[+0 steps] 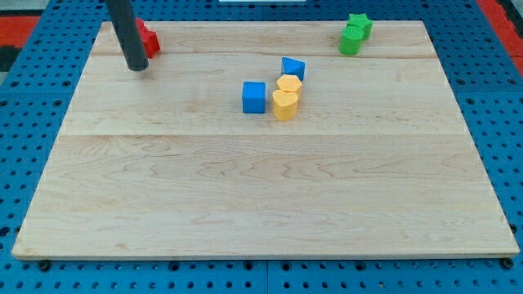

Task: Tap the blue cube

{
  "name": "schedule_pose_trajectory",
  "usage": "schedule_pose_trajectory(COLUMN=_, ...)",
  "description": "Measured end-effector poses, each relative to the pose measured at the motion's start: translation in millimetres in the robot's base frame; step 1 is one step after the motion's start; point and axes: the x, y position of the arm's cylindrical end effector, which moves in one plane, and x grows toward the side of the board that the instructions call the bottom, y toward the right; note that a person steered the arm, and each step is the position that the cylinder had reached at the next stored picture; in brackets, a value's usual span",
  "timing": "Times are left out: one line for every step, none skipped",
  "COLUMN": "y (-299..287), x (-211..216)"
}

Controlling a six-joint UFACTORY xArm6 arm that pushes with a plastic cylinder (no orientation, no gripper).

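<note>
The blue cube [254,96] sits near the middle of the wooden board [261,196], a little above centre. A second blue block [293,68], angular in shape, lies up and to its right. Two yellow blocks touch each other just right of the cube: a hexagonal one [289,84] and a heart-shaped one [284,104]. My tip [136,68] rests on the board at the view's top left, far to the left of the blue cube and apart from it. A red block [148,38] sits just behind the rod, partly hidden by it.
Two green blocks [355,34] lie together at the board's top right edge. The board lies on a blue pegboard surface [24,122] with red areas at the top corners.
</note>
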Motion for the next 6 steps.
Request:
schedule_pose_trajectory(y=39, x=50)
schedule_pose_trajectory(y=101, x=55)
schedule_pose_trajectory(y=104, x=56)
schedule_pose_trajectory(y=107, x=62)
schedule_pose_trajectory(y=133, x=94)
schedule_pose_trajectory(y=148, x=91)
